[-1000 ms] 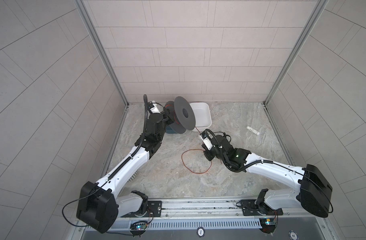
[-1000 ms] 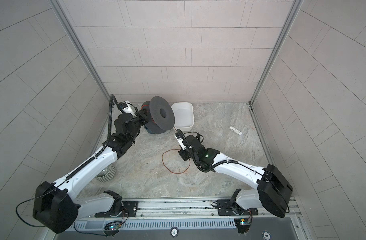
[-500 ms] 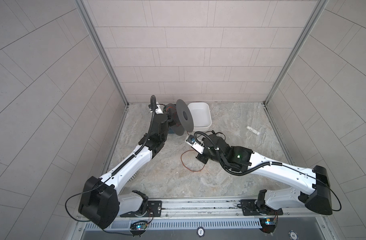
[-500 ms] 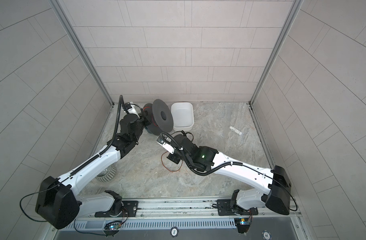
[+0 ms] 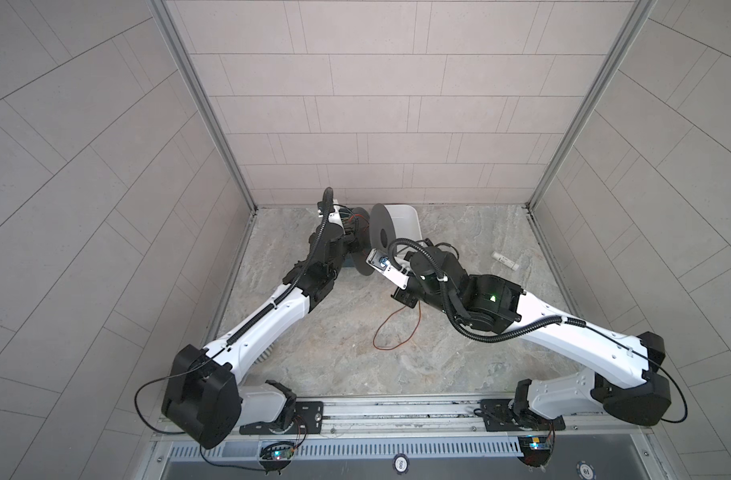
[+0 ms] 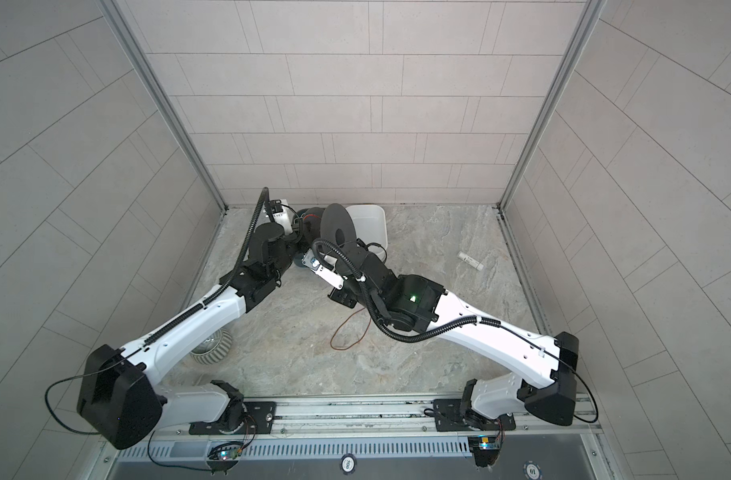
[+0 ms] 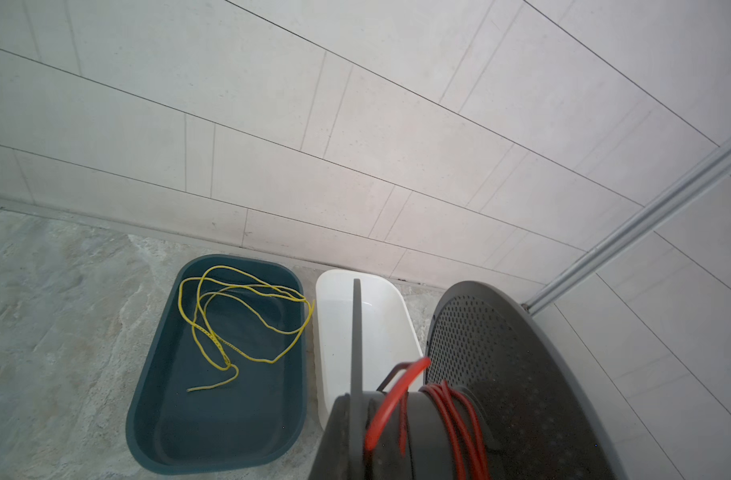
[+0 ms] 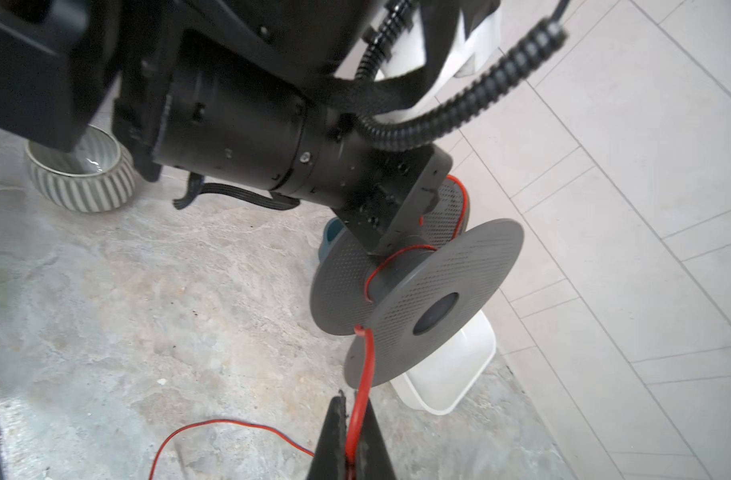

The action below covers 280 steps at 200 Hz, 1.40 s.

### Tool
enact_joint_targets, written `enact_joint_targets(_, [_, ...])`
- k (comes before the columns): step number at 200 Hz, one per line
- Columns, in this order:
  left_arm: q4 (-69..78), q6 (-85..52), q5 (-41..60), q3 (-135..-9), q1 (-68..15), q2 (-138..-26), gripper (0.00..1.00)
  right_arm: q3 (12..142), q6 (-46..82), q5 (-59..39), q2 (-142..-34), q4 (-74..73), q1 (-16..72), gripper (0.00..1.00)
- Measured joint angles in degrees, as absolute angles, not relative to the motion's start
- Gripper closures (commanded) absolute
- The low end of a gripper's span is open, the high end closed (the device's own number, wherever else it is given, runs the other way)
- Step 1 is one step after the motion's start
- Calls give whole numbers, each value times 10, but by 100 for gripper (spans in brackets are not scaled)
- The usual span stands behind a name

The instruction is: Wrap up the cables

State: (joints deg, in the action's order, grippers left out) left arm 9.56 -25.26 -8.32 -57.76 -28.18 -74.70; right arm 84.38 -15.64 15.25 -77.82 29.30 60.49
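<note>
Two arms meet near the back wall. My left gripper (image 8: pixel 397 239) is clamped shut on one side disc of a grey perforated spool (image 8: pixel 438 282), which carries a few turns of the red cable (image 8: pixel 366 365) around its core. From the spool the cable runs straight into my right gripper (image 8: pixel 350 449), whose fingers are pinched tight on it. Past them it lies in a loose loop on the stone floor (image 5: pixel 334 365). I see a white tray (image 7: pixel 376 332) near the spool.
</note>
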Motion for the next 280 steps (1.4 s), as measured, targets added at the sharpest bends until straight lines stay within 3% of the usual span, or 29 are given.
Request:
enact_joint_targets(61, [95,-183,30,-582,-288,-752,100,927,-199,288,-839,289,604,100])
enact_joint_targets(121, [96,-143,103,-583,-289,-752,100,957,-198,339,-881,246,541,100])
enact_joint_targets(156, [109,-129,133,-583,-290,-747,100,958,-168,317,-886,243,476,100])
enact_joint_targets(224, [140,-124,172,-581,-290,-716,100,931,-62,174,-886,252,336,99])
enact_joint_targets(280, [137,-126,178,-578,-290,-710,100,878,-14,92,-886,240,294,95])
